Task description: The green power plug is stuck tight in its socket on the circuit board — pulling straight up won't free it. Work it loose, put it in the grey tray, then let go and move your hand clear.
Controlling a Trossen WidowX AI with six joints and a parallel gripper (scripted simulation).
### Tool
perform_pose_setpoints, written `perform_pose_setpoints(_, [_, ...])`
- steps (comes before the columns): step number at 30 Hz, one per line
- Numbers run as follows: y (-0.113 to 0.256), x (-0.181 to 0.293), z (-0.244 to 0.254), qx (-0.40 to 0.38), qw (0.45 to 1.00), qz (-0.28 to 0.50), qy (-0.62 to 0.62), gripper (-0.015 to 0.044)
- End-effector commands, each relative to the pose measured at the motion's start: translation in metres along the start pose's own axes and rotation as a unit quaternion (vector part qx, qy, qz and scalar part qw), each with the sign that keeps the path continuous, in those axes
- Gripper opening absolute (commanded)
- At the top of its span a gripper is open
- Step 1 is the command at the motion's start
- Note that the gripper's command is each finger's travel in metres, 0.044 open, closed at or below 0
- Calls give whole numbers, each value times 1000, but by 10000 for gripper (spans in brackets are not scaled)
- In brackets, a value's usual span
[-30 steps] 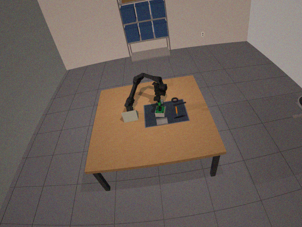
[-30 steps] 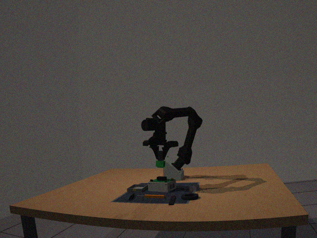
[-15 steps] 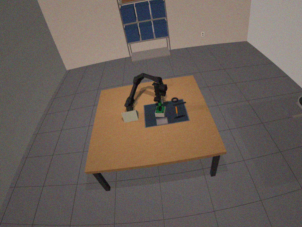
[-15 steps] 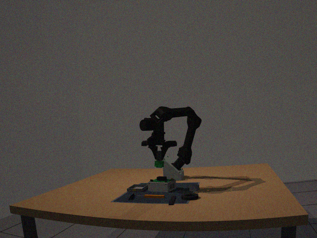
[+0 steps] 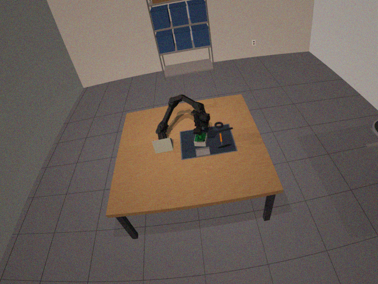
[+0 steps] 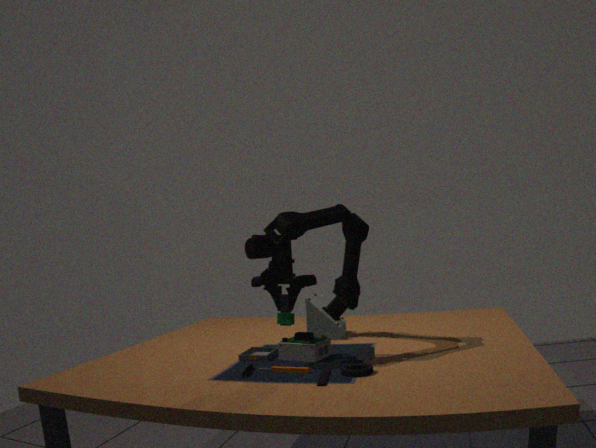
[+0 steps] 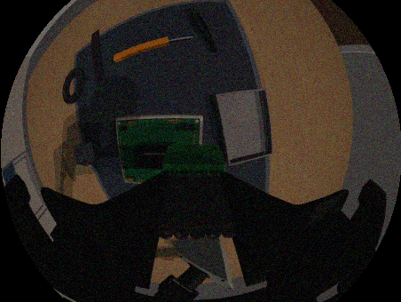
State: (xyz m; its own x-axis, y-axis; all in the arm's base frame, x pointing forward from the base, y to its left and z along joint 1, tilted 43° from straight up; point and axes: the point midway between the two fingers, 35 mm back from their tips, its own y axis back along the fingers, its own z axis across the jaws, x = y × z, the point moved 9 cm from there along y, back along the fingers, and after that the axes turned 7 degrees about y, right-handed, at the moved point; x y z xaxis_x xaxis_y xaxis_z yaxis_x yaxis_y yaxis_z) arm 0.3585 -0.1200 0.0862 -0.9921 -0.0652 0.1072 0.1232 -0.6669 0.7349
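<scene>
The black metal-and-plastic gripper [image 5: 199, 132] [image 6: 285, 308] [image 7: 193, 178] grasps the green rectangular power plug [image 5: 200, 137] [image 6: 285, 318] [image 7: 195, 158] above the green circuit board [image 5: 197, 140] [image 6: 293, 340] [image 7: 153, 133].

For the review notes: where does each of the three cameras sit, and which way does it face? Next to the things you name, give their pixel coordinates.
Top: high over the table [image 5: 189, 189], angled down; whole arm shows.
Exterior: low beside the table, looking across; whole arm, fingers [image 6: 286, 304] around the green plug [image 6: 285, 318] [image 7: 195, 158].
Wrist: on the hand, facing past its dark gripper parts at the board and tray.
Top and exterior share the table and arm.
</scene>
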Motion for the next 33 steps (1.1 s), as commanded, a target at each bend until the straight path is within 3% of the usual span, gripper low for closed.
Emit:
perform_pose_setpoints(1, [0,-2,-14,3,1000,-2,5,0])
perform_pose_setpoints(25, [1,-10,-85,6,1000,-3,5,0])
perform_pose_setpoints(33, [1,-10,-87,6,1000,-3,5,0])
